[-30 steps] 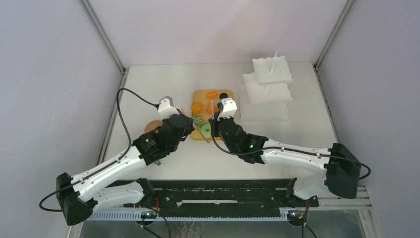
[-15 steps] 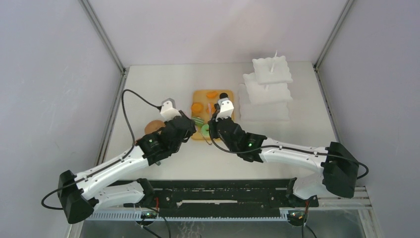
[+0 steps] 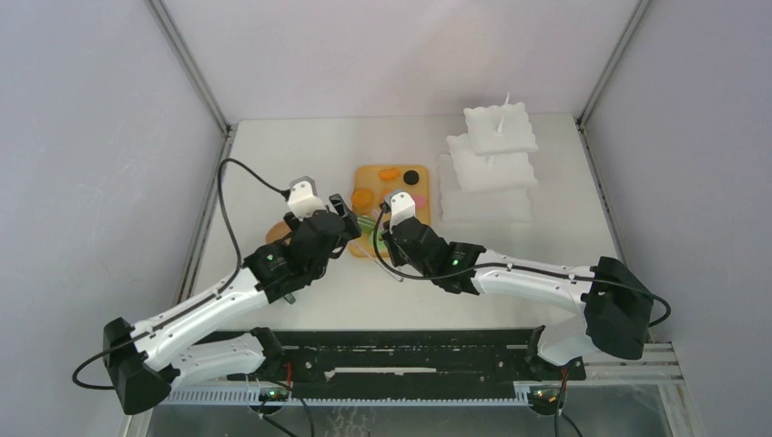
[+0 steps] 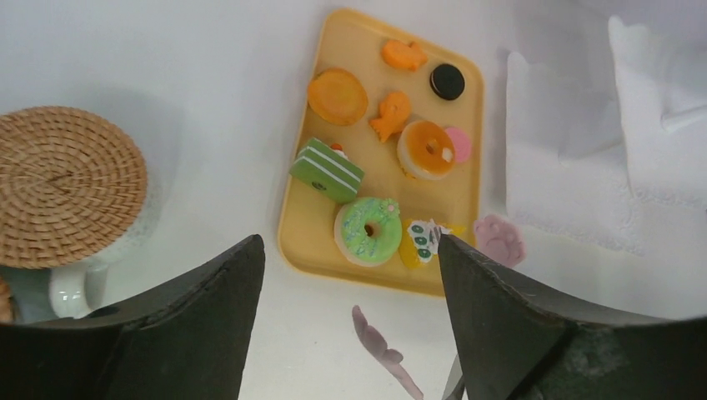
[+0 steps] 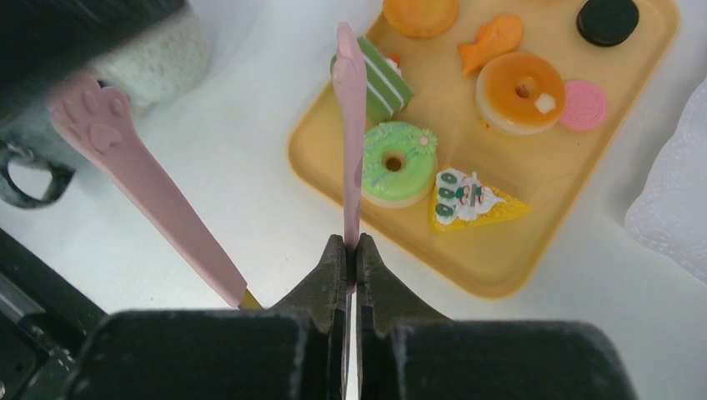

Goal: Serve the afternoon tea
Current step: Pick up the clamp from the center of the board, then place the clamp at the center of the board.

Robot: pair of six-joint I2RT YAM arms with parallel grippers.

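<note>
No text, label, brand or number can be read in any view. The yellow wedge (image 5: pixel 477 205), at the near edge of the tan board (image 5: pixel 575 167), carries small white and green marks, but they are too small to read as letters.

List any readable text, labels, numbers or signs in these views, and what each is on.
No readable words, brands or numbers in any view.
yellow wedge pastry: dark marks on white icing, too blurred to read as characters.
pink tongs: raised paw print on the tip, a symbol only, no text.
black sandwich cookie: no legible embossing.
</note>
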